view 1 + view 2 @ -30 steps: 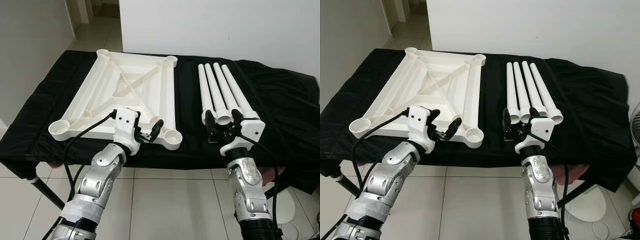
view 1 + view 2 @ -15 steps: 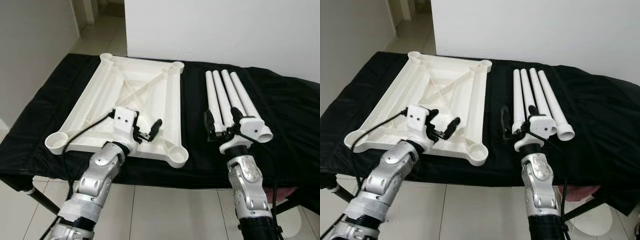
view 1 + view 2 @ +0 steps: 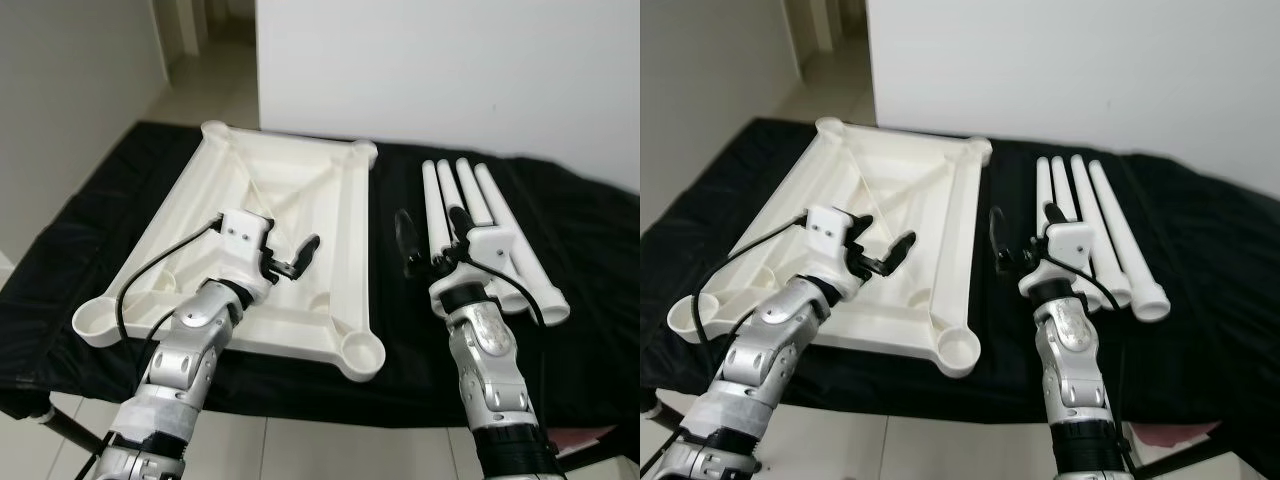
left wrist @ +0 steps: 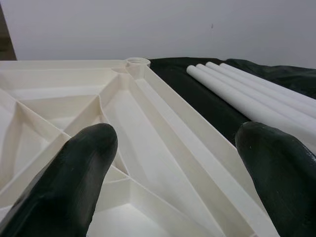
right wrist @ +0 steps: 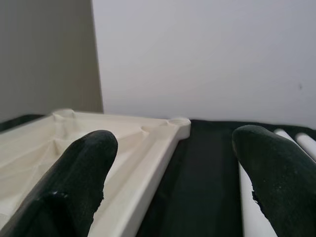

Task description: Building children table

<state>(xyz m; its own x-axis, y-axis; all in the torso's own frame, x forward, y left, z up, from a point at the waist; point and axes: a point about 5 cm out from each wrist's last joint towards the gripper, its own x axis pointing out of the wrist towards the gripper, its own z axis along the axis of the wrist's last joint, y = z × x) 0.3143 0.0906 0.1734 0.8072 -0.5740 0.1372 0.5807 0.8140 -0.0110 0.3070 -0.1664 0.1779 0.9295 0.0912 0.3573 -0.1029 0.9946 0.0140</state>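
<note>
Hovering grippers (image 3: 290, 258), fingers apart

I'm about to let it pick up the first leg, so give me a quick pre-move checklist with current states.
1. Tabletop lies upside down, corner sockets facing up: ok.
2. Four legs lie side by side on the black cloth: ok.
3. Right end effector open, holding nothing: ok.
4. Right end effector lined up on a leg: not ok, it hovers over the cloth between tabletop and legs.
5. Left end effector open above the tabletop: ok.
6. Sockets free of debris: cannot tell.
</note>
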